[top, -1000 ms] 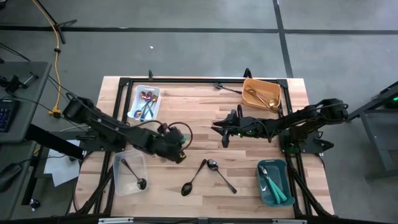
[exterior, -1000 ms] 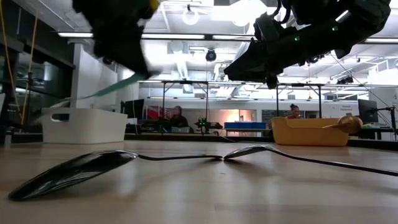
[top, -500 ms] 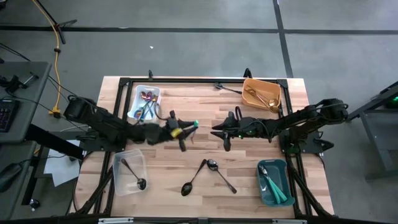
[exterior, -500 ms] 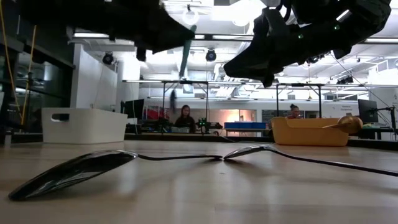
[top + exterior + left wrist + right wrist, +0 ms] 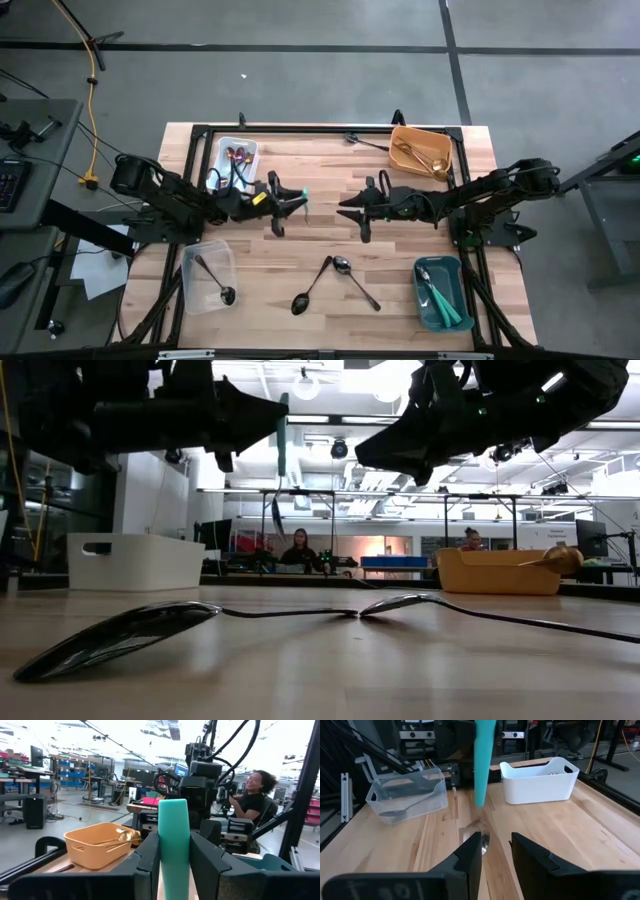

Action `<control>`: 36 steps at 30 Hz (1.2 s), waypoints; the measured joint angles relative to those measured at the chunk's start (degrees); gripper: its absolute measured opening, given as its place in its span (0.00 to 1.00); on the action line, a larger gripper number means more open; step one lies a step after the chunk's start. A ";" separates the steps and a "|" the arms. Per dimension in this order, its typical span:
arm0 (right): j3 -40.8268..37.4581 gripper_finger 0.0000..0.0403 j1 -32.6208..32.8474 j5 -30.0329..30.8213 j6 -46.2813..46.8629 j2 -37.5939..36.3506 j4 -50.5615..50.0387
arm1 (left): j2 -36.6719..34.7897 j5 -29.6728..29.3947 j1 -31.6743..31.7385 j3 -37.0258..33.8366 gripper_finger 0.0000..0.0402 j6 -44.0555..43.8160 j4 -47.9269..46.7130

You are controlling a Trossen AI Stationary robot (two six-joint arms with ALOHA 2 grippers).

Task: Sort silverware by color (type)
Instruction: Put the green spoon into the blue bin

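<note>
the left gripper (image 5: 283, 201), just left of the frame's middle in the high view, is clamped on a teal-handled utensil (image 5: 174, 840), whose handle stands up between its two fingers (image 5: 150, 857) in the left wrist view and pokes out as a small green tip toward the centre. facing it from right of centre, the right gripper (image 5: 352, 212) hovers above the wood with its jaws a little apart and nothing between them; in the right wrist view the teal handle hangs just ahead of its fingers (image 5: 472, 855). this looks like a handover, since the teal bin (image 5: 441, 293) sits at the lower right, on the right arm's side. to do it well, the right gripper should close squarely on the free length of the handle, clear of the left fingers, and the left should let go only once that grip is firm, or the piece will drop to the table (image 5: 320, 170). two black spoons (image 5: 335, 277) lie side by side at lower centre, unsorted. outward, a clear bin (image 5: 208, 275) at lower left holds a black spoon, a white bin (image 5: 234, 163) at upper left holds rainbow pieces, and an orange bin (image 5: 421, 152) at upper right holds gold ones.
</note>
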 joint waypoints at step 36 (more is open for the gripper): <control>8.48 0.59 0.77 -4.07 2.59 17.66 18.03 | -0.07 4.64 -0.59 1.20 0.18 0.08 -0.65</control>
